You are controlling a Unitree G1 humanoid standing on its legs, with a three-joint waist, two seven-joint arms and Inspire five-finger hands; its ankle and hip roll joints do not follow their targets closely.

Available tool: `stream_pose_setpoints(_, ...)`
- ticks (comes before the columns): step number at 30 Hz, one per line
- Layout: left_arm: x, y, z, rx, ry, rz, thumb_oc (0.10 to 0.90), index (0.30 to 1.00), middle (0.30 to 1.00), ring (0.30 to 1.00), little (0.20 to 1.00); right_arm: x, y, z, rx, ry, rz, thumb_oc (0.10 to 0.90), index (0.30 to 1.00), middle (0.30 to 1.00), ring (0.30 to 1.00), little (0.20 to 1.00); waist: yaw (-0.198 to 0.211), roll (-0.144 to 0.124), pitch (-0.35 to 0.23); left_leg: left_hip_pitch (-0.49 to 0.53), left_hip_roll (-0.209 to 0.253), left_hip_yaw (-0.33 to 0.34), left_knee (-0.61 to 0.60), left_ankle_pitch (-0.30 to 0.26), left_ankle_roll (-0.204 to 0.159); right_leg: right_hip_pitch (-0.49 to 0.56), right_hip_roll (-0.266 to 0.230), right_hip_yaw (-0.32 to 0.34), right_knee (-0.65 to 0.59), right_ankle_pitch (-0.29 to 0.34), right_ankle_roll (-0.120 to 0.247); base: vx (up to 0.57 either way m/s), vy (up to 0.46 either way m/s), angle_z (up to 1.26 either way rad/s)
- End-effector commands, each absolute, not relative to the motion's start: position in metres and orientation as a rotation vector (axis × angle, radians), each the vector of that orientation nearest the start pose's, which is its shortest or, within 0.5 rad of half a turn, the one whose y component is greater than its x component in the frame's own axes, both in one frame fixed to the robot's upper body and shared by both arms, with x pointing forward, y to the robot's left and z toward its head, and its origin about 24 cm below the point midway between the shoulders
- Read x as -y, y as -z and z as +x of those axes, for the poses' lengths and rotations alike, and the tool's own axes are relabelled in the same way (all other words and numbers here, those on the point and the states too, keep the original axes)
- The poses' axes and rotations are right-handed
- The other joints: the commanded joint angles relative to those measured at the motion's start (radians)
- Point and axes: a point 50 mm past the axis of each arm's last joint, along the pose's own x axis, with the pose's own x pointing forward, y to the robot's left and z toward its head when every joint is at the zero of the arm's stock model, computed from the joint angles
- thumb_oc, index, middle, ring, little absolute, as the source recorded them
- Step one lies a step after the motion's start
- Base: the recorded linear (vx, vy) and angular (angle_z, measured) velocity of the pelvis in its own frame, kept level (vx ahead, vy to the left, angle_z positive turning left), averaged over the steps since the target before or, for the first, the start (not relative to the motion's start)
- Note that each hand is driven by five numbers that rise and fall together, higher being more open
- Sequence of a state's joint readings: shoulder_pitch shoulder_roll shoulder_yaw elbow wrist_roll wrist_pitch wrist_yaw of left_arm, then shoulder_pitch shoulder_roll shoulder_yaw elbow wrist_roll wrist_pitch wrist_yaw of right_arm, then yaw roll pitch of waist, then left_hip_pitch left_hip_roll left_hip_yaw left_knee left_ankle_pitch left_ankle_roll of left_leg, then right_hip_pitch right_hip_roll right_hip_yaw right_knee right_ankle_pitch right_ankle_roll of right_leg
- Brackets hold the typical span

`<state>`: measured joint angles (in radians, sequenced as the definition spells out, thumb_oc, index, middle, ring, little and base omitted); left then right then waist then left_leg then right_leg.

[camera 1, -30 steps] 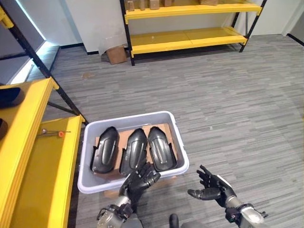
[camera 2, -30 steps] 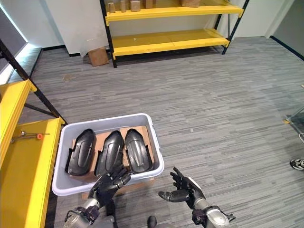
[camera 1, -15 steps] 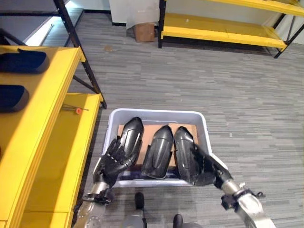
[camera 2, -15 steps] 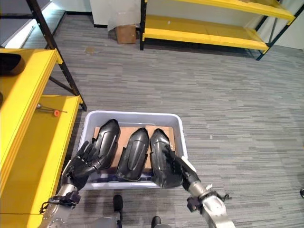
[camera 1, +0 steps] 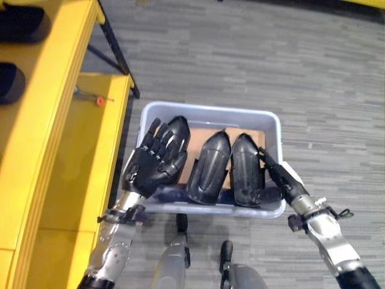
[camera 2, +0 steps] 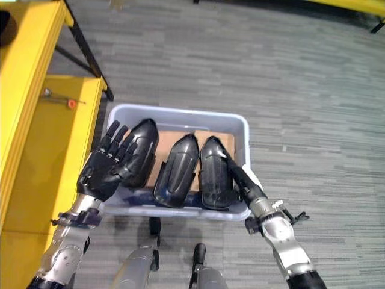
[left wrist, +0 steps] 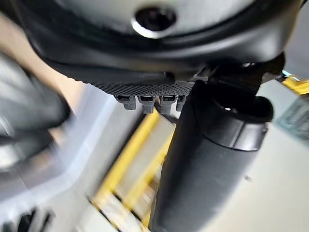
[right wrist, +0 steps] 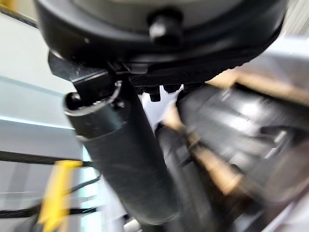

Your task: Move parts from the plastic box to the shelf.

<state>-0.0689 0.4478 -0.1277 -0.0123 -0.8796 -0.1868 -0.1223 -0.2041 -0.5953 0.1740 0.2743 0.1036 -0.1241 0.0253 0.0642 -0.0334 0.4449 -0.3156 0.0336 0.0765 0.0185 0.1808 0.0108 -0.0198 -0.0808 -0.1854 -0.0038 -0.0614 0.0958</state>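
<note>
Looking down from the head, three dark parts [camera 1: 215, 167] lie in the plastic box [camera 1: 272, 123] beside the yellow shelf [camera 1: 45, 132]. The left robot hand [camera 1: 153, 162] hovers released over the leftmost part [camera 2: 142, 153]; it should wrap both edges. From the right wrist, the right robot hand [right wrist: 120, 140] looks unclenched by the rightmost part.

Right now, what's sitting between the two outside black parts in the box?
One more black part, the middle part, lies between the left part and the right part on cardboard; the left eye view shows it.
</note>
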Motion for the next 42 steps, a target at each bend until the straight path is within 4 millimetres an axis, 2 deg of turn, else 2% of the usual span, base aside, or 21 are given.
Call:
stream_pose_setpoints(1,-0.212,-0.111,0.259,0.336,0.178,-0.407,0.900,1.000,1.000,1.000,1.000,0.219,-0.102,0.290,0.213,-0.176,-0.573,0.900,1.000,1.000,1.000,1.000,0.006,-0.027,-0.059,0.004,0.000,0.016,0.085,-0.133,-0.031,-0.029,-0.019,0.045,0.032,0.033,-0.008,-0.05,0.011,0.09)
stream_pose_setpoints(2,-0.211,-0.115,0.261,0.354,0.177,-0.410,0.900,1.000,1.000,1.000,1.000,0.219,-0.102,0.295,0.197,-0.181,-0.601,0.900,1.000,1.000,1.000,1.000,0.012,-0.024,-0.046,-0.004,-0.006,0.014,0.083,-0.130,-0.029,-0.036,-0.020,0.043,0.035,0.030,-0.010,-0.03,0.002,0.07)
stream_pose_setpoints(7,-0.211,-0.116,0.262,0.355,0.175,-0.414,0.900,1.000,1.000,1.000,1.000,0.219,-0.101,0.297,0.190,-0.184,-0.601,0.900,1.000,1.000,1.000,1.000,0.014,-0.023,-0.043,-0.006,-0.007,0.014,0.082,-0.130,-0.029,-0.037,-0.020,0.043,0.036,0.029,-0.011,-0.04,0.001,0.08)
stream_pose_setpoints(8,-0.198,-0.123,0.270,0.364,0.247,-0.382,0.900,1.000,1.000,1.000,1.000,0.221,-0.102,0.313,0.126,-0.147,-0.556,0.900,1.000,1.000,1.000,1.000,0.025,-0.015,0.007,-0.036,-0.017,0.013,0.063,-0.115,-0.033,-0.085,-0.017,0.031,0.055,0.025,-0.016,-0.18,0.018,0.03)
stream_pose_setpoints(11,-0.197,-0.126,0.271,0.373,0.255,-0.395,0.900,1.000,1.000,1.000,1.000,0.226,-0.104,0.321,0.100,-0.113,-0.550,0.900,1.000,1.000,1.000,1.000,0.026,0.001,0.026,-0.047,-0.021,0.013,0.053,-0.107,-0.033,-0.112,-0.016,0.029,0.073,0.020,-0.019,-0.10,0.042,0.02)
stream_pose_setpoints(13,-0.197,-0.126,0.271,0.374,0.255,-0.395,0.900,1.000,1.000,1.000,1.000,0.226,-0.105,0.321,0.100,-0.113,-0.550,0.900,1.000,1.000,1.000,1.000,0.026,0.001,0.026,-0.047,-0.021,0.013,0.053,-0.107,-0.033,-0.113,-0.016,0.030,0.074,0.019,-0.019,-0.06,0.045,-0.01)
stream_pose_setpoints(14,-0.192,-0.136,0.276,0.422,0.282,-0.404,0.900,1.000,1.000,1.000,1.000,0.233,-0.110,0.336,0.072,-0.081,-0.572,0.900,1.000,1.000,1.000,1.000,0.031,0.034,0.065,-0.068,-0.028,0.013,0.045,-0.090,-0.030,-0.185,-0.019,0.021,0.137,0.007,-0.029,-0.14,0.096,-0.05)
stream_pose_setpoints(16,-0.190,-0.139,0.277,0.431,0.292,-0.404,0.900,1.000,1.000,1.000,1.000,0.239,-0.113,0.341,0.052,-0.065,-0.585,0.900,1.000,1.000,1.000,1.000,0.031,0.045,0.075,-0.079,-0.030,0.011,0.045,-0.085,-0.030,-0.213,-0.015,0.020,0.165,-0.001,-0.033,-0.11,0.058,-0.07)
stream_pose_setpoints(18,-0.190,-0.139,0.278,0.433,0.292,-0.404,0.900,1.000,1.000,1.000,1.000,0.239,-0.114,0.341,0.053,-0.065,-0.585,0.900,1.000,1.000,1.000,1.000,0.031,0.045,0.075,-0.081,-0.030,0.011,0.045,-0.085,-0.030,-0.217,-0.015,0.020,0.169,-0.002,-0.033,0.00,0.000,0.00)
stream_pose_setpoints(22,-0.183,-0.144,0.279,0.437,0.318,-0.407,0.900,1.000,1.000,1.000,1.000,0.255,-0.116,0.349,-0.011,0.008,-0.554,0.900,1.000,1.000,1.000,1.000,0.037,0.061,0.075,-0.108,-0.040,-0.001,0.036,-0.071,-0.030,-0.262,-0.010,0.015,0.190,-0.006,-0.042,-0.04,0.000,-0.01)
stream_pose_setpoints(24,-0.179,-0.144,0.279,0.441,0.348,-0.408,0.900,1.000,1.000,1.000,1.000,0.272,-0.125,0.354,-0.002,0.086,-0.591,0.900,1.000,1.000,1.000,1.000,0.043,0.080,0.075,-0.128,-0.044,-0.010,0.029,-0.062,-0.028,-0.317,-0.007,0.009,0.227,-0.012,-0.046,-0.05,0.017,-0.03)
stream_pose_setpoints(31,-0.174,-0.144,0.279,0.427,0.367,-0.433,0.900,1.000,1.000,1.000,1.000,0.296,-0.134,0.361,-0.093,0.145,-0.591,0.900,1.000,1.000,1.000,1.000,0.058,0.116,0.075,-0.173,-0.055,-0.026,0.033,-0.054,-0.024,-0.418,-0.010,0.002,0.315,-0.027,-0.052,-0.01,0.000,-0.02)
stream_pose_setpoints(34,-0.173,-0.142,0.279,0.419,0.375,-0.436,0.900,1.000,1.000,1.000,1.000,0.302,-0.136,0.361,-0.102,0.164,-0.601,0.900,1.000,1.000,1.000,1.000,0.059,0.120,0.075,-0.178,-0.058,-0.029,0.035,-0.056,-0.024,-0.433,-0.012,0.000,0.333,-0.036,-0.053,0.00,-0.024,-0.04)
stream_pose_setpoints(37,-0.170,-0.139,0.280,0.397,0.388,-0.444,0.900,1.000,1.000,1.000,1.000,0.313,-0.155,0.366,-0.078,0.233,-0.647,0.900,1.000,1.000,1.000,1.000,0.064,0.138,0.075,-0.204,-0.061,-0.035,0.044,-0.054,-0.024,-0.475,-0.009,-0.001,0.367,-0.042,-0.058,-0.01,-0.037,-0.01)
stream_pose_setpoints(42,-0.167,-0.136,0.277,0.378,0.440,-0.443,0.900,1.000,1.000,1.000,1.000,0.311,-0.178,0.372,-0.032,0.236,-0.716,0.900,1.000,1.000,1.000,1.000,0.064,0.152,0.075,-0.214,-0.062,-0.035,0.057,-0.060,-0.022,-0.503,-0.010,0.000,0.400,-0.049,-0.061,0.00,0.000,0.00)
